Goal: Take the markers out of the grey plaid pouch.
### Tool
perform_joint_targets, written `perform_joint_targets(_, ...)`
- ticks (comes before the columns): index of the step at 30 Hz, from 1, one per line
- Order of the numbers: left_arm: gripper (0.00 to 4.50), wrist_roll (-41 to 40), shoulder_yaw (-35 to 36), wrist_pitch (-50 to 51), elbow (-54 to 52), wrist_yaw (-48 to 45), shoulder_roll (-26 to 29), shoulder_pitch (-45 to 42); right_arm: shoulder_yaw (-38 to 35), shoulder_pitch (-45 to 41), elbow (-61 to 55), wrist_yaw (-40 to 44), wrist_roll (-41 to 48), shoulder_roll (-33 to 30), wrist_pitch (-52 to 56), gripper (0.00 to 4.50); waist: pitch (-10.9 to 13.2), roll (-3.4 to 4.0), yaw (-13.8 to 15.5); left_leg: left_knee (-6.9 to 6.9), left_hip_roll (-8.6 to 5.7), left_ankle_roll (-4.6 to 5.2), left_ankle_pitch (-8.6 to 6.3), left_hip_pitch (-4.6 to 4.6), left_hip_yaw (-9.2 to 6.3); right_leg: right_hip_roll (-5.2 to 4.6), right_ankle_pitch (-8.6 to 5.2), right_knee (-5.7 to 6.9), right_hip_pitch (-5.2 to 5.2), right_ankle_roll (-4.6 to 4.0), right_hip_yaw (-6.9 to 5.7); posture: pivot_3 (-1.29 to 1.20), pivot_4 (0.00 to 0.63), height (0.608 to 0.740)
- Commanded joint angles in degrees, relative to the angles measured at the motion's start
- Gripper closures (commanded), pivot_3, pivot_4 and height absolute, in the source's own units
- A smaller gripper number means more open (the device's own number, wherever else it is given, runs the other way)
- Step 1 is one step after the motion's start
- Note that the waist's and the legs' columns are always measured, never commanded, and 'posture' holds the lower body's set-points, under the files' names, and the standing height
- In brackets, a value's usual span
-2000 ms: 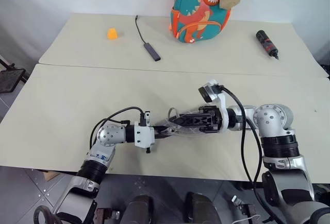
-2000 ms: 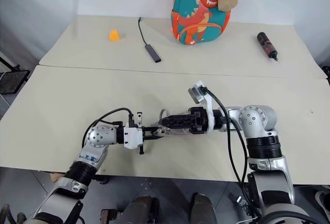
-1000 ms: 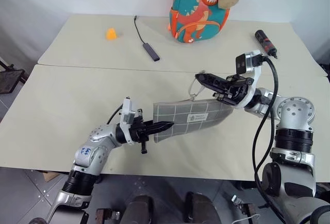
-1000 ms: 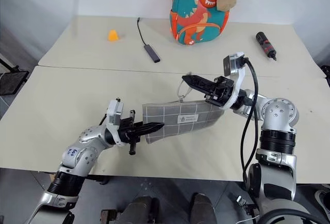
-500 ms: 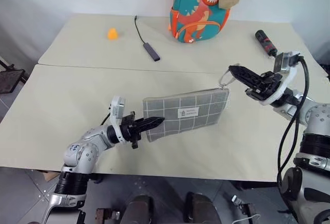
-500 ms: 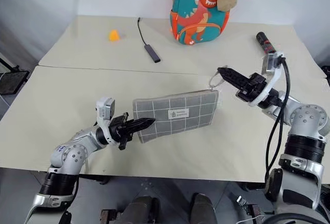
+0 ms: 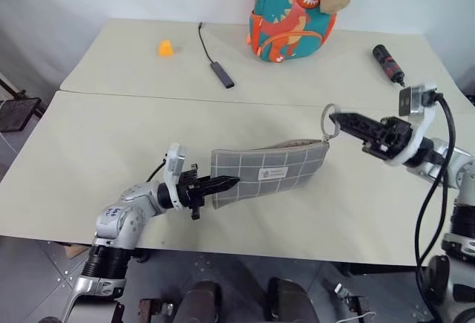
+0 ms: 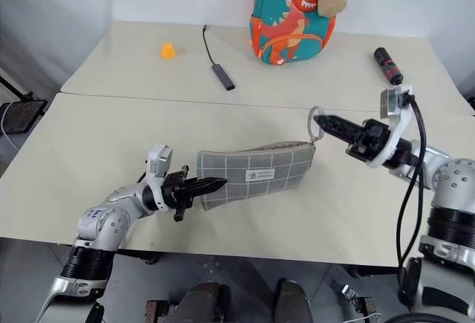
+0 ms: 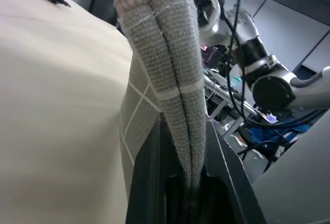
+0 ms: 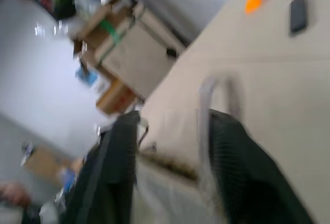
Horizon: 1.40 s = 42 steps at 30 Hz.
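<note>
Two grippers meet our grey plaid pouch (image 7: pixel 269 172) above the table (image 7: pixel 89 160). Our left gripper (image 7: pixel 226 183) pinches its left end tight. Our right gripper (image 7: pixel 335 120), fingers apart, is at its ring pull (image 7: pixel 329 119).

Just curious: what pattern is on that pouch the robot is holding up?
Grey fabric with a thin white grid, on the grey plaid pouch; clearest in the left eye view.
</note>
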Motion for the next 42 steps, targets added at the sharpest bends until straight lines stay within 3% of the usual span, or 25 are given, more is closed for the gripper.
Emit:
perform_joint_targets(1,4.50,1.5,0.2,-3.0,-0.7,-1.2,-0.9,-1.5,1.5,3.1,-4.5,5.7,-2.1,-3.7,-3.6,1.33,0.0,0.01,0.2,0.00,0.00,0.00,0.00,0.00,0.01,0.00,0.00,-0.01,0.00,0.00,0.01,0.00,0.150,0.740)
perform_joint_targets(3,4.50,2.6,-0.1,-4.7,-0.6,-2.0,-1.0,-1.8,2.7,4.8,-5.0,8.9,-4.5,-5.5,-7.1,0.72,0.0,0.01,0.3,0.00,0.00,0.00,0.00,0.00,0.01,0.00,0.00,-0.01,0.00,0.00,0.00,0.00,0.150,0.740)
perform_joint_targets(8,4.50,6.3,-1.5,-10.0,0.3,-5.4,-1.0,-2.9,8.3,11.6,-1.2,19.4,-17.4,-13.6,-22.3,0.72,0.0,0.00,0.8,-0.01,-0.01,0.01,-0.01,0.01,0.07,0.01,0.00,-0.06,0.00,0.01,0.01,0.00,0.150,0.740)
perform_joint_targets(14,4.50,11.8,-4.1,-18.9,6.1,-8.4,-3.6,-6.3,4.2,14.5,11.1,23.3,-24.9,-17.5,-36.7,0.72,0.0,0.01,1.0,0.02,-0.03,0.05,-0.02,0.00,0.13,0.00,0.03,-0.09,0.02,0.07,0.01,0.00,0.150,0.740)
perform_joint_targets(18,4.50,16.2,-5.8,-26.3,10.4,-8.8,-6.2,-7.9,0.7,12.5,15.6,23.8,-25.4,-19.8,-38.9,1.59,0.0,0.02,0.9,0.02,0.00,0.05,-0.01,0.01,0.14,0.00,0.04,-0.12,0.03,0.08,-0.01,0.00,0.150,0.740)
perform_joint_targets(23,4.50,19.1,-6.2,-32.9,15.6,-8.5,-9.1,-9.4,-1.1,7.6,9.9,24.2,-23.6,-22.0,-38.5,3.32,0.0,0.07,0.5,0.05,0.05,0.05,-0.01,0.03,0.20,0.01,0.05,-0.12,0.03,0.09,0.00,0.00,0.150,0.740)
perform_joint_targets(26,4.50,20.3,-6.7,-34.8,17.4,-9.1,-9.3,-9.5,2.2,4.1,3.5,25.0,-22.9,-21.5,-36.7,4.36,0.0,0.19,0.5,0.06,0.07,0.04,-0.01,0.05,0.17,0.01,0.05,-0.11,0.03,0.09,0.00,0.00,0.150,0.740)
perform_joint_targets(34,4.50,21.3,-6.7,-37.3,19.7,-8.3,-10.4,-9.8,16.1,-1.8,-9.3,23.7,-25.2,-13.9,-34.8,4.47,0.0,0.14,0.8,0.09,0.01,0.05,-0.01,0.00,0.06,-0.01,0.07,-0.14,0.05,0.08,-0.03,0.00,0.150,0.740)
perform_joint_targets(42,4.50,21.7,-6.7,-36.9,19.1,-7.6,-10.1,-9.1,25.6,-4.9,-14.0,25.1,-32.7,-13.6,-38.5,4.47,0.0,0.14,0.8,0.09,-0.02,0.06,-0.02,-0.07,-0.04,-0.02,0.07,-0.17,0.05,0.08,-0.13,0.00,0.150,0.740)
